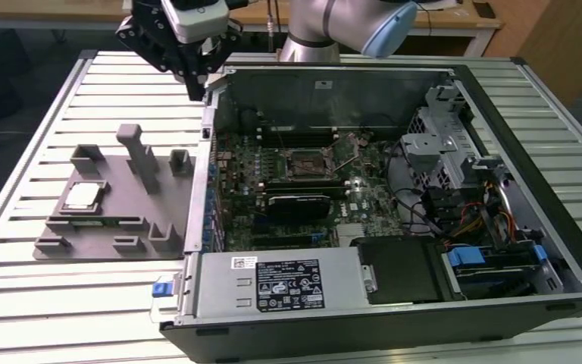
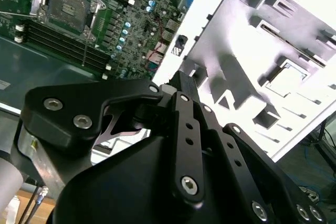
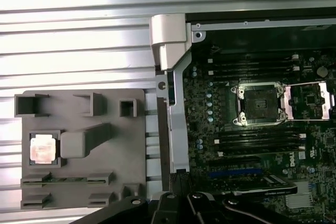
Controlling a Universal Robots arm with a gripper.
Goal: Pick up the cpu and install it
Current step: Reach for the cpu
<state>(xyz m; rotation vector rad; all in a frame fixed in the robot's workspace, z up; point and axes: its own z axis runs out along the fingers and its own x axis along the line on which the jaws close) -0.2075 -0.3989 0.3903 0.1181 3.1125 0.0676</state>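
Note:
The cpu [image 1: 82, 196] is a small silver square lying in a pocket of the grey plastic fixture [image 1: 119, 220], on the exterior view's left of the open computer case. It also shows in the first wrist view as the cpu [image 3: 43, 147]. The motherboard's socket [image 1: 309, 161] stands open with its retention frame lifted, and both wrist views show this socket [image 3: 261, 103] [image 2: 68, 9]. My gripper [image 1: 198, 92] hangs above the case's back corner, well apart from the cpu. Its fingers meet at a point, shut and holding nothing, as the gripper [image 3: 178, 182] [image 2: 181, 77] looks in both wrist views.
The open case [image 1: 493, 98] holds the motherboard, memory slots, a drive cage [image 1: 442, 136], cables and a power supply [image 1: 281, 284]. Its metal wall [image 3: 170, 56] rises between fixture and motherboard. The fixture carries upright posts [image 1: 139, 155]. All rests on a slatted metal table [image 1: 69, 318].

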